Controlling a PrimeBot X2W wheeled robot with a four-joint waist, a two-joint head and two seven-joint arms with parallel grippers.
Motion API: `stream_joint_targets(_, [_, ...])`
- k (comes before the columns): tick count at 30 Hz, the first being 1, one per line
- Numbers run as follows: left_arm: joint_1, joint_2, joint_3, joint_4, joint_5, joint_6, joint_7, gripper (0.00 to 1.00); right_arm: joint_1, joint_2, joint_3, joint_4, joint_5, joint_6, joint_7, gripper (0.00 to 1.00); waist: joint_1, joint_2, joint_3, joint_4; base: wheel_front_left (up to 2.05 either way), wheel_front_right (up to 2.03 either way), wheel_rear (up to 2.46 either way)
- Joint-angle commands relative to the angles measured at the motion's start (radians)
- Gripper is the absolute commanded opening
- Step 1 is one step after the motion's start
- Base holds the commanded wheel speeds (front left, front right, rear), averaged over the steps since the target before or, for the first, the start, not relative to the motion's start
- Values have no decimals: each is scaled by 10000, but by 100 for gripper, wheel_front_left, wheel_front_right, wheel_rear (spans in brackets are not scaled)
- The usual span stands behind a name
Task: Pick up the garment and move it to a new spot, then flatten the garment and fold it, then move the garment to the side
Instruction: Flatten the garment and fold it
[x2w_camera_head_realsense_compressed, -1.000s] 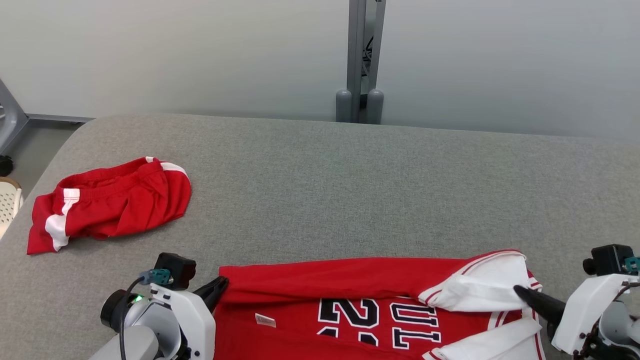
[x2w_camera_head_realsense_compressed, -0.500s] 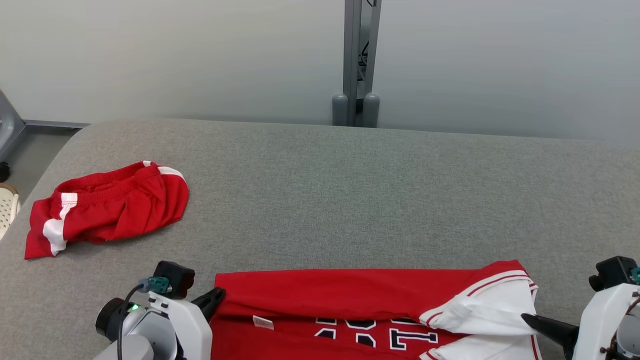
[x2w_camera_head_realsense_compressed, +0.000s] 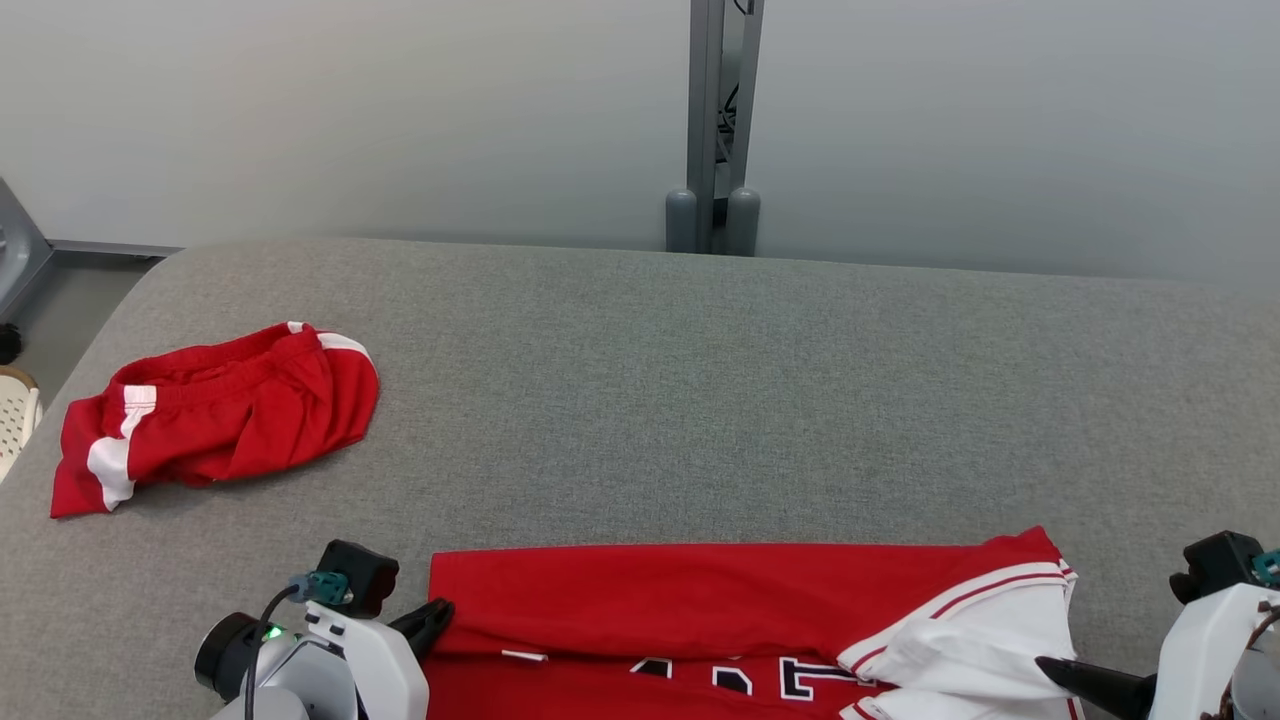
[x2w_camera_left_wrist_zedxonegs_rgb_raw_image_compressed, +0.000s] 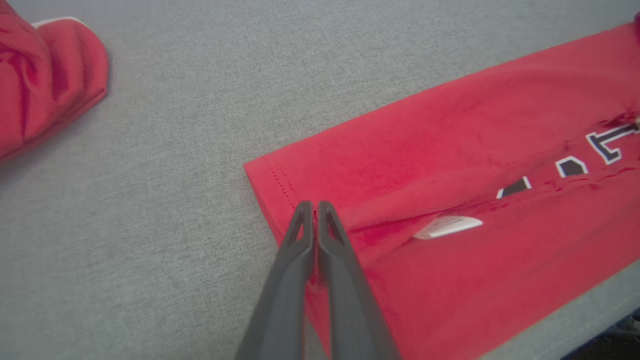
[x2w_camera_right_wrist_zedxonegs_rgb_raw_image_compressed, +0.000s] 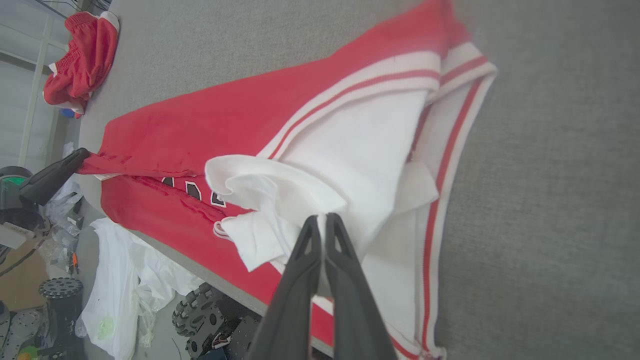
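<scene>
The garment (x2w_camera_head_realsense_compressed: 700, 600) is a red jersey with white sleeves and black lettering, lying along the near edge of the grey table (x2w_camera_head_realsense_compressed: 700, 380). Its far half is folded toward me over the lettering. My left gripper (x2w_camera_head_realsense_compressed: 435, 620) is shut on the fold at the jersey's left end; in the left wrist view its tips (x2w_camera_left_wrist_zedxonegs_rgb_raw_image_compressed: 314, 206) pinch the red hem next to a white label (x2w_camera_left_wrist_zedxonegs_rgb_raw_image_compressed: 447, 226). My right gripper (x2w_camera_head_realsense_compressed: 1048, 666) is shut on the white sleeve (x2w_camera_right_wrist_zedxonegs_rgb_raw_image_compressed: 350, 145) at the right end, tips (x2w_camera_right_wrist_zedxonegs_rgb_raw_image_compressed: 322, 218) buried in bunched white cloth. The jersey's (x2w_camera_right_wrist_zedxonegs_rgb_raw_image_compressed: 210, 225) near side lies just inside the table edge.
Crumpled red shorts with white stripes (x2w_camera_head_realsense_compressed: 215, 415) lie at the table's far left. A grey post (x2w_camera_head_realsense_compressed: 712, 120) stands behind the table against a pale wall. A white basket (x2w_camera_head_realsense_compressed: 15, 420) sits off the left edge. White bags (x2w_camera_right_wrist_zedxonegs_rgb_raw_image_compressed: 120, 290) and wheeled gear (x2w_camera_right_wrist_zedxonegs_rgb_raw_image_compressed: 200, 310) are on the floor below.
Both grippers, still shut on the jersey, have drawn it toward the near edge; less of the lettering shows. The head view also shifted slightly.
</scene>
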Motion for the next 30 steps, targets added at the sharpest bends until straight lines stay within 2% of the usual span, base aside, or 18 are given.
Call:
stream_joint_targets(1, [105, 52, -21, -1, 10, 26, 73, 5, 108, -33, 55, 84, 193, 1, 66, 0, 0, 0, 3, 2, 0, 0, 0])
stream_joint_targets(2, [128, 47, -31, 11, -24, 21, 80, 9, 143, -15, 64, 158, 326, 1, 73, 27, 0, 0, 4, -1, 0, 0, 0])
stream_joint_targets(3, [141, 53, -47, 21, -29, 23, 101, 13, 203, 14, 96, 241, 535, 1, 143, 100, 0, 0, 2, -2, 0, 0, 0])
stream_joint_targets(4, [147, 63, -72, 37, -5, 28, 121, 20, 220, 46, 141, 251, 593, 1, 235, 100, 0, 0, 1, -2, 0, 0, 0])
stream_joint_targets(5, [148, 70, -100, 52, 35, 41, 131, 32, 212, 73, 202, 259, 696, 1, 336, 100, 0, 0, -1, -2, 0, 0, 0])
stream_joint_targets(6, [148, 78, -126, 72, 71, 66, 137, 54, 203, 73, 247, 254, 766, 3, 398, 100, 0, 0, -4, -4, 0, 0, 0])
stream_joint_targets(7, [153, 83, -145, 98, 99, 79, 127, 98, 203, 67, 291, 235, 827, 3, 458, 100, 0, 0, -6, -8, 0, 0, 0])
stream_joint_targets(12, [177, 82, -205, 225, 122, 187, 187, 100, 120, -40, 399, 160, 874, 1, 479, 100, 0, 0, -24, -31, 0, 0, 0])
stream_joint_targets(19, [-46, 141, 46, 156, 56, 407, -144, 100, -285, -360, 440, 307, 833, 1, -303, 100, 0, 0, -56, -38, 0, 0, 0])
stream_joint_targets(25, [-288, 28, 693, -112, -83, 884, -1156, 100, -669, -383, 212, 431, 235, 1, -2204, 100, 0, 0, -66, -86, 0, 0, 0])
stream_joint_targets(30, [-287, -265, 1192, -180, -189, 1249, -2266, 100, -947, 101, -87, 1103, -689, 1, -4054, 100, 0, 0, -60, -175, 0, 0, 0])
